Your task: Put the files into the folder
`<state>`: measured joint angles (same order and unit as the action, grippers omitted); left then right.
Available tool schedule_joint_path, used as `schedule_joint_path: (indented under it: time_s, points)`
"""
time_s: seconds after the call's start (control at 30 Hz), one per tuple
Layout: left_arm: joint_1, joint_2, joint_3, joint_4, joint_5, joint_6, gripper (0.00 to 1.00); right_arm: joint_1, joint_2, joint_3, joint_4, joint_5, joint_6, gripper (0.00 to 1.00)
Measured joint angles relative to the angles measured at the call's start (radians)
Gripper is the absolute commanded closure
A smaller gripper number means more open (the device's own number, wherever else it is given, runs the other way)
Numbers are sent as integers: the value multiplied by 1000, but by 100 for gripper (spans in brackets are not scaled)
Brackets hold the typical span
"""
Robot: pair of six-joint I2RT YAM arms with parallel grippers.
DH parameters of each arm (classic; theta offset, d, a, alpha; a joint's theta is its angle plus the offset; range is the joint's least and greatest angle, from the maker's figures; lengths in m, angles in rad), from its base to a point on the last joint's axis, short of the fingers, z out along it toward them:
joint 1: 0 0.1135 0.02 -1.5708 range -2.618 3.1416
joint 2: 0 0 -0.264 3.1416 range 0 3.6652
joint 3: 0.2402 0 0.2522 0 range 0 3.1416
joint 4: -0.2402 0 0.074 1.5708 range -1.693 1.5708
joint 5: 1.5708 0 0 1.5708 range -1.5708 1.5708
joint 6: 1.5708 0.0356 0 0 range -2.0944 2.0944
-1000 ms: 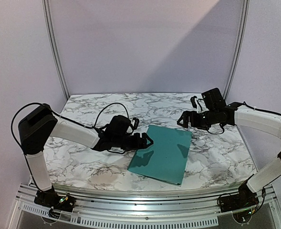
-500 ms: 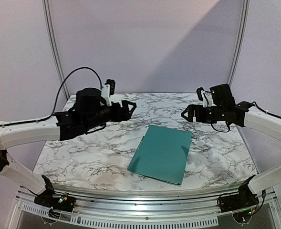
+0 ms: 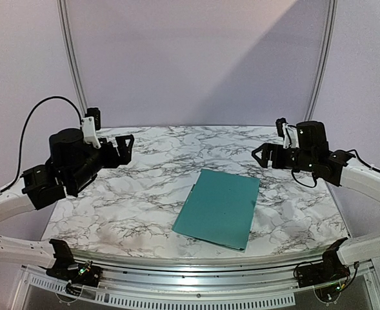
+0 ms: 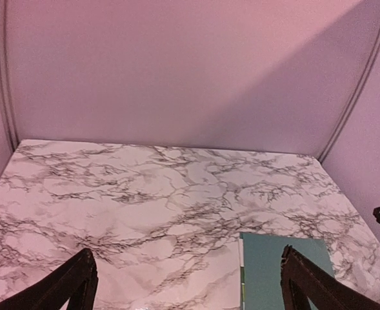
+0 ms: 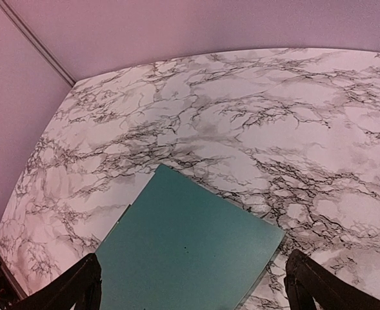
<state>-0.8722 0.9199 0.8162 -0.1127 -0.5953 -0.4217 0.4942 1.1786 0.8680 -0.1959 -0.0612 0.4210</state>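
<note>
Left gripper (image 3: 126,147): a second ago it was low at the left edge of the folder (image 3: 219,208), then it lifted, and now it sits up at the far left, well apart from the folder. Jaws spread wide. In the wrist view both fingers (image 4: 73,284) stand at the frame corners with bare marble and a strip of the folder between them. It holds nothing and touches nothing.

Right gripper (image 3: 260,157): it has drawn back a little to the right over the same second. It hovers off the folder's far right corner, above the table (image 3: 144,213), not touching. Also spread wide and empty; its wrist view looks down between the fingers onto the teal cover.

Folder: same spot and same angle in all three top views. It lies closed and flat on the marble, centre-right, long axis tilted, with its near corner close to the table's near edge. No clip is visible because the cover hides the inside.

Files: no loose sheets show anywhere on the table in any view. I can't see inside the folder, so I can't confirm they're in there.

My read: both arms backing off empty-handed, a shut folder and no paper left out together look like the end of the task, not the middle. The insert and close are probably done, and this is the retract to rest. What's left, if anything, is clearing the arms. The one open risk is a sheet edge sticking out along a side I can't resolve; none shows from above.
</note>
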Motion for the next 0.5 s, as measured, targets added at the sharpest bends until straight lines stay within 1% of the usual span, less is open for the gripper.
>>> schedule_joint_path:
  time_s: [0.07,0.23,0.5]
  points:
    - [0,-40,-8,-37,-58,3,1,0,-13,-18,14,26,5,1]
    - [0,-82,-1,-124,-146,-2,0,0,-49,-64,55,89,16,1]
    - [1,-85,135,-332,-303,28,1,0,-136,-144,106,181,0,1]
